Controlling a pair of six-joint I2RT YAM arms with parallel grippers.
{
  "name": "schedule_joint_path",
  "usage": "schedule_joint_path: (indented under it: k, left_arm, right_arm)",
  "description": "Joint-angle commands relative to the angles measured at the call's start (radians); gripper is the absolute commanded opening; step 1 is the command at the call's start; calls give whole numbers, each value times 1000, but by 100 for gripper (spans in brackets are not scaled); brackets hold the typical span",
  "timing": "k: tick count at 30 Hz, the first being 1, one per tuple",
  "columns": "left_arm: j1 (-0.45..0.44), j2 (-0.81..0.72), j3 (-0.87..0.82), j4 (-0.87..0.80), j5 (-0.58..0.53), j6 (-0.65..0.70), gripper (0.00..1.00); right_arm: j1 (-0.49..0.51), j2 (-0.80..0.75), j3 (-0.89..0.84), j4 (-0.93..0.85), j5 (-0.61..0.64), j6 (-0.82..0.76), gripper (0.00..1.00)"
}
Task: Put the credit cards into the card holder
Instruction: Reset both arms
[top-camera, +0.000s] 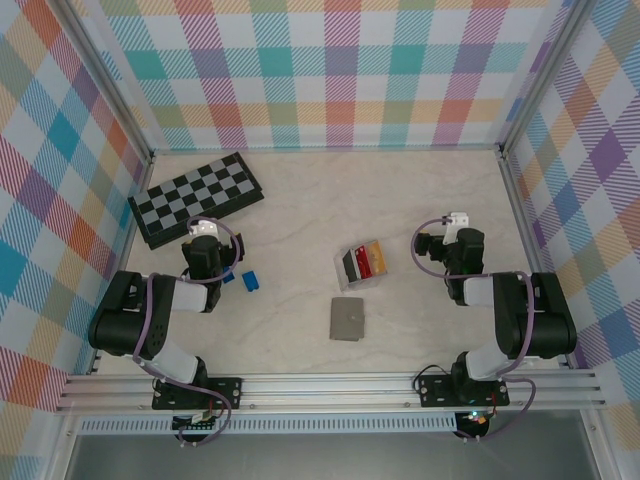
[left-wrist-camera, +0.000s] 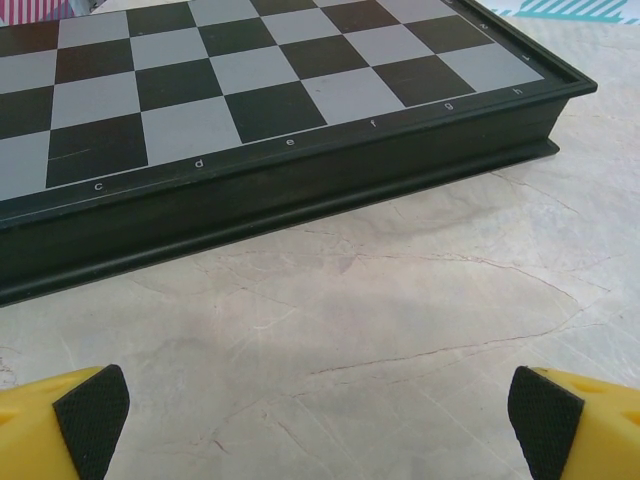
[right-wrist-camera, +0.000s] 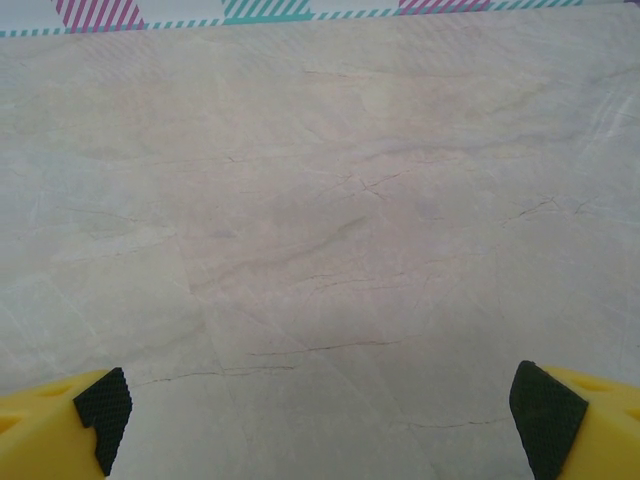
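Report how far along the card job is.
Done: the credit cards stand fanned in the card holder. In hand: nothing; the left end effector and right end effector are open and empty. Remaining: nothing.

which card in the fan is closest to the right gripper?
The yellow-orange card, at the fan's right end toward the right gripper; the red card sits mid-fan, the black card at the left end.
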Motion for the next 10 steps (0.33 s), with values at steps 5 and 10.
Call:
schedule_joint_path:
  k: [5,10]
  left_arm:
    - [15,-1,9,29,6,5,100]
    - [15,-1,9,29,7,5,100]
  right_arm:
    - [1,-3,18,14,-28,15,100]
    - [-1,-3,18,14,-30,15,100]
